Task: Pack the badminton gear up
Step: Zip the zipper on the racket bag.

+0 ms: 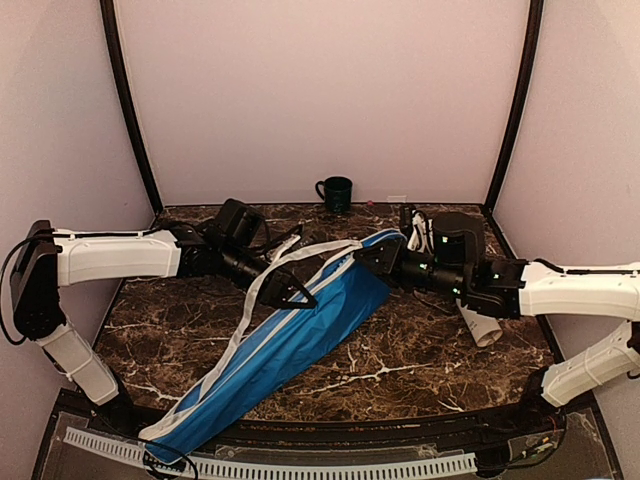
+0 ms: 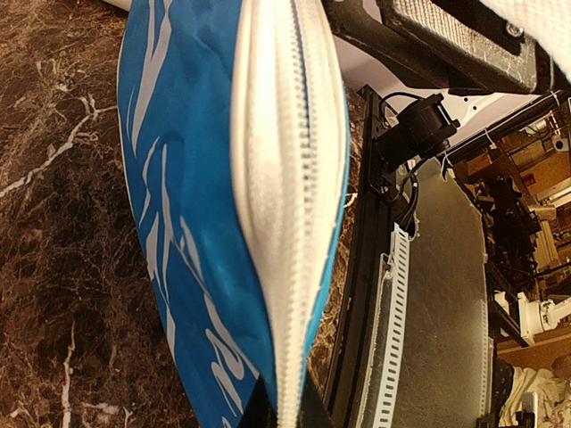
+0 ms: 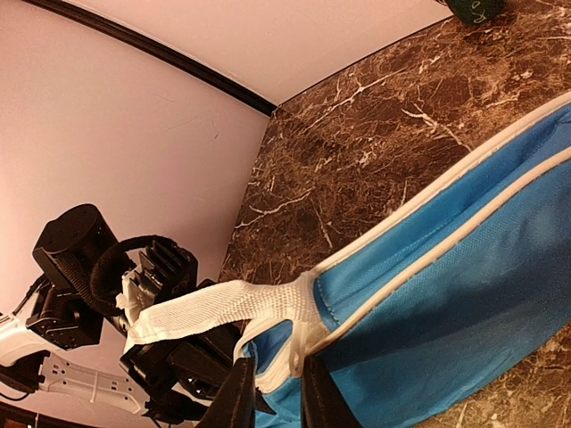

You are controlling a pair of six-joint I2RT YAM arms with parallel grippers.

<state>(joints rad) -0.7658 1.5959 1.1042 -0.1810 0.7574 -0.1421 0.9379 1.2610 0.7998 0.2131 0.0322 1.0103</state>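
One cover (image 1: 300,330), one tube (image 1: 483,328) (partly hidden), one mug (image 1: 335,192).

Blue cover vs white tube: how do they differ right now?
The blue cover is flat fabric, while the white tube is a rigid cylinder. The cover shows almost full length, slanting from the far middle to the near left edge. The tube is mostly hidden under the right arm, with only one end showing. The left gripper pinches the cover's zipper edge, and no gripper holds the tube. The tube lies on the marble table.
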